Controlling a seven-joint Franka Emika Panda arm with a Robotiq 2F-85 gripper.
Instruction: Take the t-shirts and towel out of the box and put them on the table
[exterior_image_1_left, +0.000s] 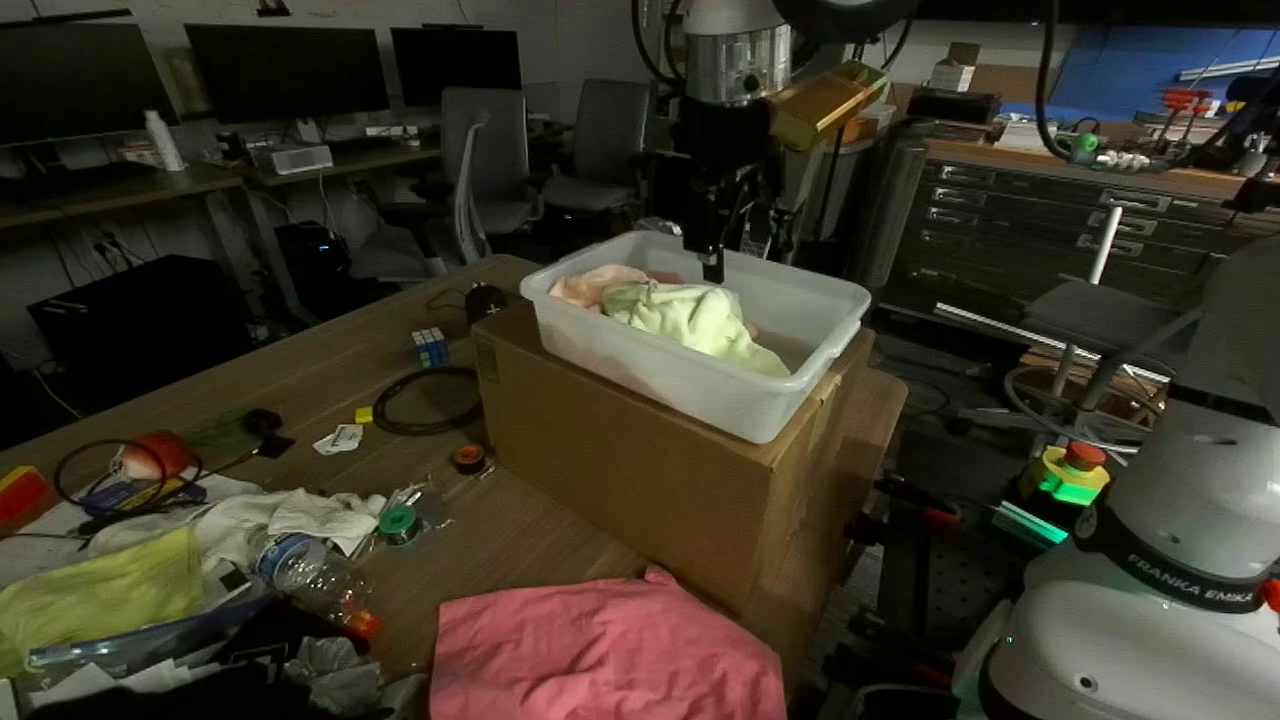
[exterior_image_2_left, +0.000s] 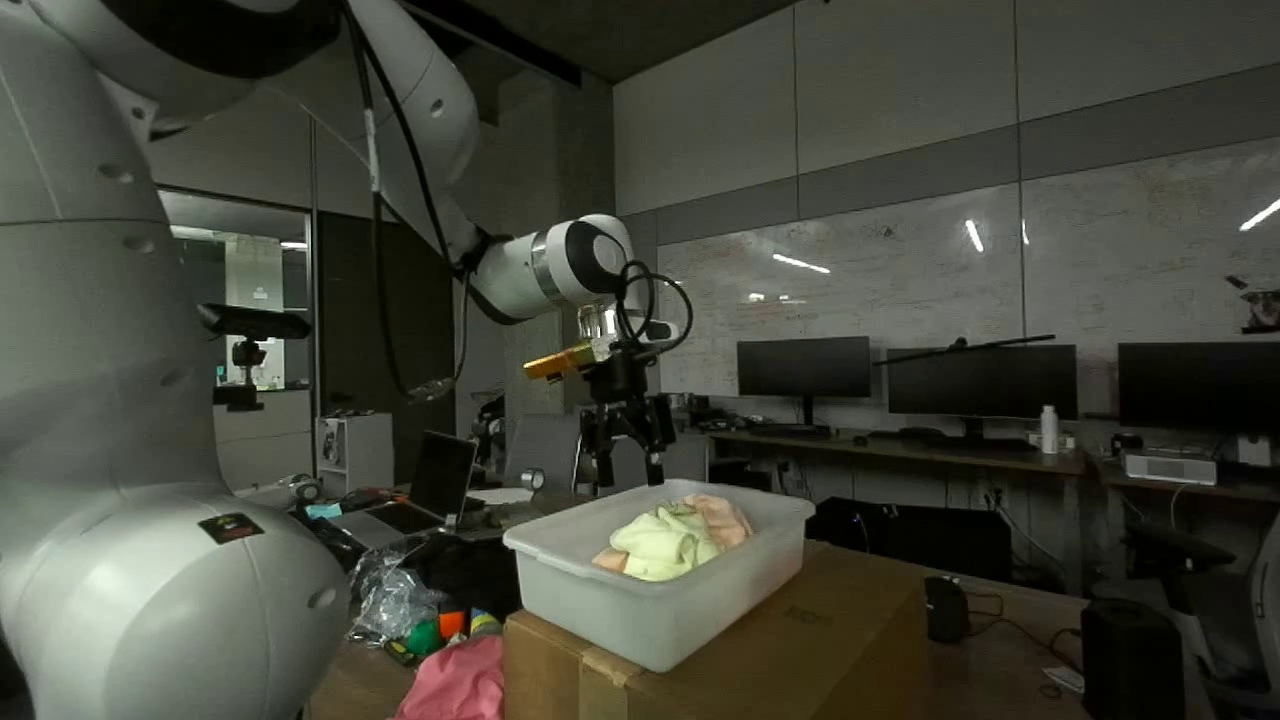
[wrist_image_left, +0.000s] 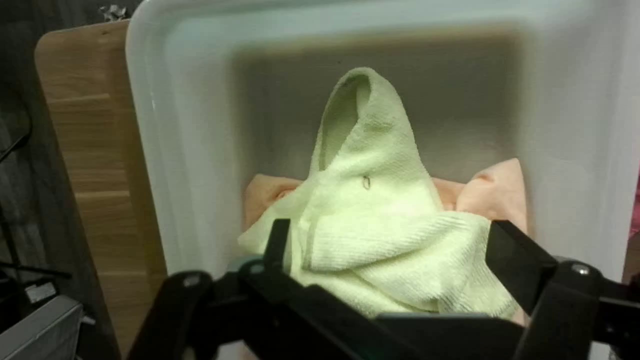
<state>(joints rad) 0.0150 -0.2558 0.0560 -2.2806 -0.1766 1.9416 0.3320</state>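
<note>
The claw (exterior_image_2_left: 630, 468) hung over the white tub (exterior_image_1_left: 650, 370), spread wide, with nothing in its grip — it stood clear of the cloth below. In the wrist view its two sides framed a pale yellow-green towel (wrist_image_left: 375, 240), crumpled on top of a peach cloth (wrist_image_left: 495, 192) that was probably a t-shirt. Both lay inside the tub, which sat on a cardboard carton (exterior_image_1_left: 600, 470), itself on the wooden table (exterior_image_1_left: 500, 540). Just beside the carton's foot, a pink cloth (exterior_image_1_left: 610, 650) lay spread on the tabletop — likely a t-shirt already out. By that reading one piece was done and at least two were left to lift out and set down; the towel, being uppermost, looked the easier next pick. Farther off was a yellow cloth (exterior_image_1_left: 110, 590); whether it belonged to the job could not be told.
</note>
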